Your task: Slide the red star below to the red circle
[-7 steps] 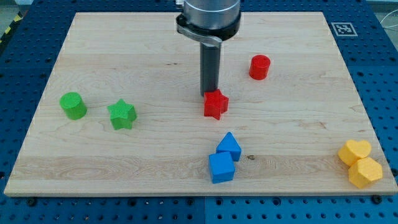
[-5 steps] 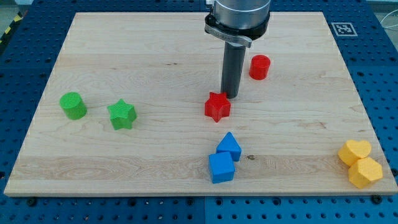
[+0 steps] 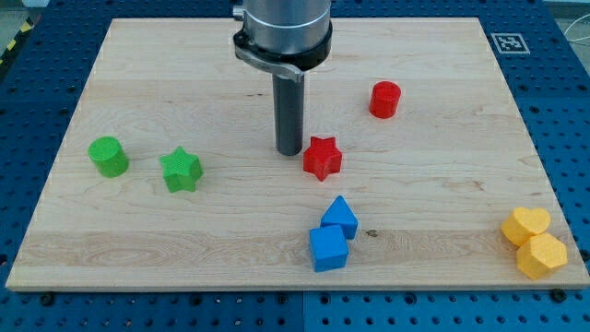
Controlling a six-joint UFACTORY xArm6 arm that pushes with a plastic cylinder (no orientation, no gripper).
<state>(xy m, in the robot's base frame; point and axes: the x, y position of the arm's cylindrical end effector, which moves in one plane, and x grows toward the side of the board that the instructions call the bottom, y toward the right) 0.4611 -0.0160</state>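
Red star lying flat near the middle of the wooden bench, five blunt points, solid red, upright on its flat face, nothing stacked on it. Set down and to the view's left of the red circle, well apart from it, with bare wood between the two.

My tip planted on the bench just to the view's left of the red star, very close to its left points; whether touching or a hair apart cannot be told from this angle. Rod rising straight up from there into the grey collar at the view's top. No claw on this arm, only the rod, so no telling of wide, narrow or holding anything.

Counted by colour: two red pieces, the star and the circle, the latter a short cylinder toward the view's upper right. Two green pieces at the view's left, a green cylinder and a green star, near each other but apart. Two blue pieces below the red star, toward the view's bottom: a blue cube and, touching it from above and to the right, a blue block of peaked shape. Two yellow pieces at the view's lower right corner, a yellow heart and a yellow hexagon, touching. Eight blocks in all.
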